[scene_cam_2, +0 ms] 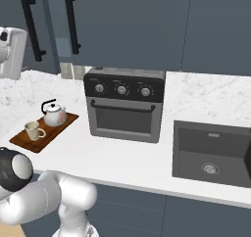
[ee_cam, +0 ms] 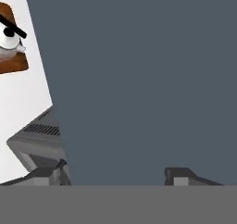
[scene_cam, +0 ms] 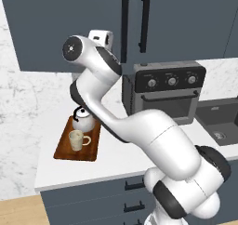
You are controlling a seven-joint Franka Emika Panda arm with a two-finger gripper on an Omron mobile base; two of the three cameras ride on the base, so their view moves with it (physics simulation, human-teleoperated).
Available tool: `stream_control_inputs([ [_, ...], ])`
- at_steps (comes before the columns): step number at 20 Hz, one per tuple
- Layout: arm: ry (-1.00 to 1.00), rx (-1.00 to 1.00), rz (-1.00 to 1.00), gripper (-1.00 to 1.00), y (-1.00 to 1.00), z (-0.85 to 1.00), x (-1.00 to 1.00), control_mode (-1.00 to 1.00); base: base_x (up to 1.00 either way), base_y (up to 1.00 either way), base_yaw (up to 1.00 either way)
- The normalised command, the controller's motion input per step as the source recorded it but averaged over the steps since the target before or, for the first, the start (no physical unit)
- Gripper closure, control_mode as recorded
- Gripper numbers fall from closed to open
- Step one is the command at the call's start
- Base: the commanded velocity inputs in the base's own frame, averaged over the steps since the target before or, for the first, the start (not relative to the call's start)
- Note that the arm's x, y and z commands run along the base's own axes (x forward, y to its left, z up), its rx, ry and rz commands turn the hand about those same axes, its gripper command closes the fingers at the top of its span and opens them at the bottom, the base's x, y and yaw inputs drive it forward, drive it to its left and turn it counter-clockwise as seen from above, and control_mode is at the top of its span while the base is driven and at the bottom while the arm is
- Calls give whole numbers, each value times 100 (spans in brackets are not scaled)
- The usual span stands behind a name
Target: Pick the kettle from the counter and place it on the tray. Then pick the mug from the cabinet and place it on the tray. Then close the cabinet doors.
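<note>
The kettle [scene_cam: 83, 120] and the beige mug [scene_cam: 78, 140] both stand on the reddish-brown tray [scene_cam: 62, 149] on the left of the counter [scene_cam: 116, 159]. From the other side the kettle [scene_cam_2: 54, 115] is behind the mug [scene_cam_2: 33, 130] on the tray [scene_cam_2: 19, 139]. My gripper [ee_cam: 115, 177] is raised against the flat front of a cabinet door [ee_cam: 148, 79], its fingertips [ee_cam: 46, 174] wide apart with nothing between them. The white hand [scene_cam: 102, 36] sits just left of the door handles [scene_cam: 124, 29]. The left cabinet door looks slightly ajar, the right one flush.
A dark toaster oven [scene_cam: 165, 91] stands on the counter right of the tray, below the cabinet. A sink [scene_cam_2: 211, 153] is sunk into the counter at the right. Drawers with black handles [scene_cam: 135, 184] run under the counter.
</note>
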Motion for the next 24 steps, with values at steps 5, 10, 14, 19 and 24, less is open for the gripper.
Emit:
stream_control_inputs([
  [5,0,0,0,-100,-38,-16,72,-100,0,0,0],
  [10,0,0,0,-100,-30,-13,57,-100,0,0,0],
  [14,0,0,0,-100,-28,-12,45,-100,0,0,0],
  [19,1,0,0,-100,-29,-16,47,-100,0,0,0],
  [24,4,0,0,-100,-23,-18,46,-100,0,0,0],
])
